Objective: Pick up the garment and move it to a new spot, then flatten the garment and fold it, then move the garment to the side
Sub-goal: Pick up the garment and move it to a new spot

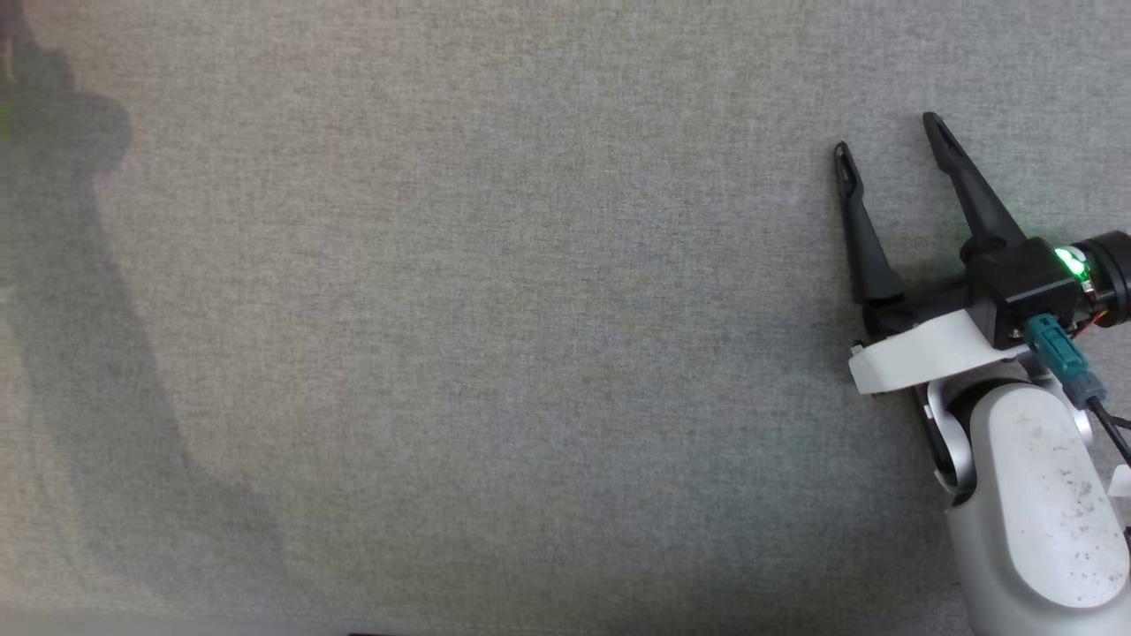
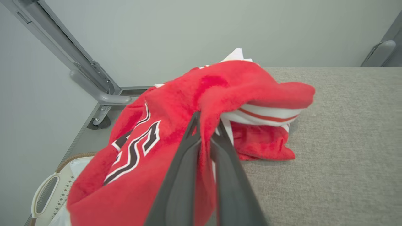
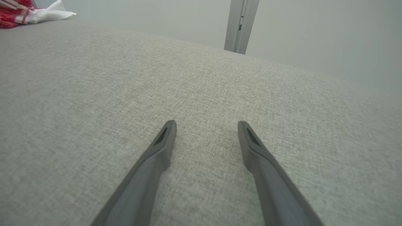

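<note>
A red garment (image 2: 176, 119) with black-and-white lettering and a white, red-striped hem hangs bunched in the left wrist view. My left gripper (image 2: 207, 125) is shut on a fold of it, lifting part of it off the grey table (image 2: 345, 141). Its far end still rests on the table near the edge. In the right wrist view a corner of the red garment (image 3: 12, 14) lies at the far top left. My right gripper (image 1: 888, 132) hovers open over bare cloth at the right of the head view, fingers (image 3: 166, 135) spread with nothing between them.
The table is covered in grey fabric (image 1: 495, 318). A pale basket (image 2: 53, 191) stands on the floor below the table's edge, beside a grey metal frame (image 2: 91, 81). A wall and an upright post (image 3: 240, 25) stand beyond the table's far edge.
</note>
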Robot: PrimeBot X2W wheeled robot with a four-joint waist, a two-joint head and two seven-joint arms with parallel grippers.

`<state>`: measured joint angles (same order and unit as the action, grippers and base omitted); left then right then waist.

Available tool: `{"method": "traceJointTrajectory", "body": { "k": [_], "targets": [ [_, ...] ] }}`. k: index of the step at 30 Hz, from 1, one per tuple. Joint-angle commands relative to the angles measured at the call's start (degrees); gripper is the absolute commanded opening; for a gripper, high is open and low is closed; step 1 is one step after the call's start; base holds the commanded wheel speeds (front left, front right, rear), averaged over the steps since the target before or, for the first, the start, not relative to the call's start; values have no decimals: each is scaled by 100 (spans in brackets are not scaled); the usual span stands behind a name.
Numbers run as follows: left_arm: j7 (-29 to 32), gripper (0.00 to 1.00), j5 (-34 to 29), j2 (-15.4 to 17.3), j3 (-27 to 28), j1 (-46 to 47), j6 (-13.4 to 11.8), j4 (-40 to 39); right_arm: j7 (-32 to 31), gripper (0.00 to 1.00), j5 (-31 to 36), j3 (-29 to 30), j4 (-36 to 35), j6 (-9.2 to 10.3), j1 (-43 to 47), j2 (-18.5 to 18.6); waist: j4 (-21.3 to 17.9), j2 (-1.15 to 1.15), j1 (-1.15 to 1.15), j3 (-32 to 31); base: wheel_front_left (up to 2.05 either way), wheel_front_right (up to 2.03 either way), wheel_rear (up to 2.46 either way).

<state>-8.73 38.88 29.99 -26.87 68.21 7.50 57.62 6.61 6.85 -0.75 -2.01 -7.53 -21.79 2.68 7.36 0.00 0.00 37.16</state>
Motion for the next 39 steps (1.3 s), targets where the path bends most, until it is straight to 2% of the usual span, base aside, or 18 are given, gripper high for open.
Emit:
{"method": "traceJointTrajectory", "body": {
  "k": [1, 12, 20, 25, 28, 36, 39],
  "targets": [
    [-100, 0, 48, 83, -16, 98, 0, -30, 29, 100, -29, 24, 175, 8, 92, 40, 18, 0, 0, -177, 0, 0, 0],
    [-266, 0, 19, 342, -613, 229, 0, -964, 432, 100, -415, 69, 933, 8, 235, 33, -72, 0, 0, -1343, 0, 0, 0],
    [-160, 0, -72, 83, -1084, 375, 0, -1932, 681, 100, -744, 125, 1494, 8, 471, 32, -366, 0, 0, -2263, 0, 0, 0],
    [-10, 0, 87, -459, -1230, 390, -39, -2440, 775, 100, -932, 142, 1752, 8, 611, 32, -634, 0, 0, -2701, 0, 0, 0],
    [87, 0, 189, -904, -1333, 388, -122, -2677, 815, 100, -1028, 173, 1856, 8, 665, 32, -782, 0, 0, -2854, 0, 0, 0],
    [-113, 0, 474, -2262, -1526, 230, -429, -3016, 858, 100, -1141, 286, 1981, 8, 730, 32, -1053, 0, 0, -2911, 0, 0, 0],
    [-268, 0, 620, -2544, -1687, -77, -459, -3007, 861, 100, -1134, 341, 1969, 8, 723, 32, -1097, 0, 0, -2836, 0, 0, 0]
  ]
}}
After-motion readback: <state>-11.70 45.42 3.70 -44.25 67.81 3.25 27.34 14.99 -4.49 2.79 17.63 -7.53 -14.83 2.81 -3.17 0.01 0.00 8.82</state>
